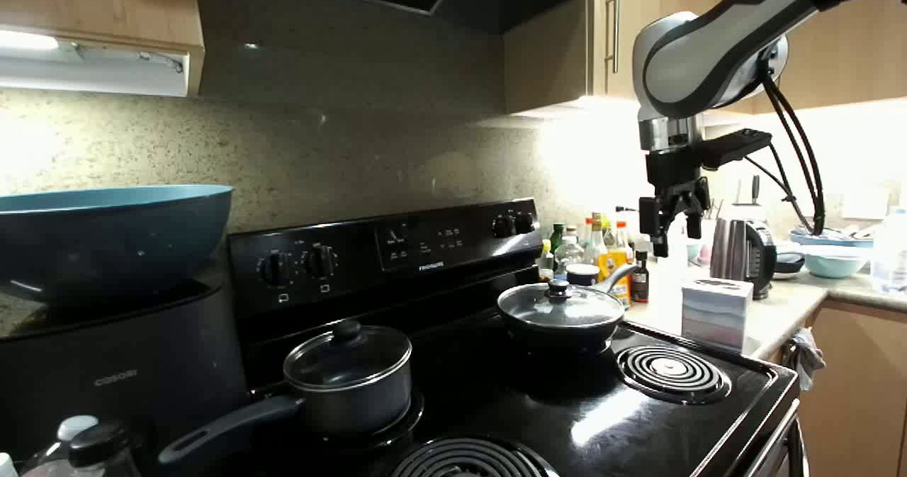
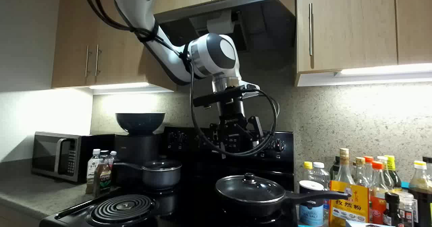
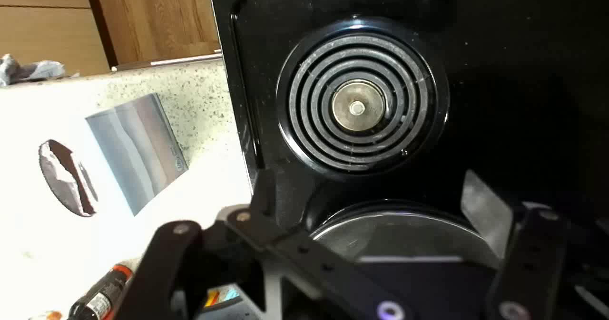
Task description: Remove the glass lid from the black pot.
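Note:
The black pot [image 1: 361, 402] stands on a back burner of the stove, its long dark handle pointing away to the left; it also shows in an exterior view [image 2: 161, 179]. The glass lid [image 1: 329, 363], with metal rim and dark knob, sits on the pot in both exterior views [image 2: 161, 165]. Pot and lid are out of the wrist view. My gripper [image 1: 677, 232] hangs high, pointing down, well away from the pot; it also shows in an exterior view [image 2: 239, 149]. In the wrist view its fingers [image 3: 373, 203] are spread wide with nothing between them.
A wider pan [image 1: 560, 335] with its own glass lid stands on the stove, its lid below my fingers in the wrist view [image 3: 390, 234]. A teal bowl [image 1: 113, 250], bottles [image 2: 344, 169], a tissue box [image 1: 716, 314] and a bare coil burner [image 3: 357, 101] stand around. A range hood [image 2: 222, 4] hangs above.

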Robot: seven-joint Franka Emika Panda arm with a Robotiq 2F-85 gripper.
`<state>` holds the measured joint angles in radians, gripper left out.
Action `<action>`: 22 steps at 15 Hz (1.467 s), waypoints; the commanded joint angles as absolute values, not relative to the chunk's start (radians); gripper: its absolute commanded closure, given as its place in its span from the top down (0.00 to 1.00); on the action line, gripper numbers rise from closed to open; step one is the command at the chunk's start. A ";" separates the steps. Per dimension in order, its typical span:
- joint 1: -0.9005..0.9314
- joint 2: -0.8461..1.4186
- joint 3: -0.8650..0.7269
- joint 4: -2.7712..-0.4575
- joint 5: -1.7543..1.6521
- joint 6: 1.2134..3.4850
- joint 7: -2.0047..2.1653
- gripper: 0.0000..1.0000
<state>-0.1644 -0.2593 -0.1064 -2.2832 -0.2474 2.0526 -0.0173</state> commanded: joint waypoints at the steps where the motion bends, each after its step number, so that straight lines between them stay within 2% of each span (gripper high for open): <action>1: -0.158 -0.259 -0.112 -2.281 -0.249 2.050 -0.016 1.00; 7: -0.132 -0.252 -0.085 -2.295 -0.267 2.046 -0.023 1.00; 17: 0.039 -0.219 0.022 -2.377 -0.224 2.048 -0.125 1.00; 22: 0.038 -0.210 0.027 -2.366 -0.240 2.048 -0.077 1.00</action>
<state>0.0436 -0.2101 0.0217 -2.3676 -0.2416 2.0493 -0.0755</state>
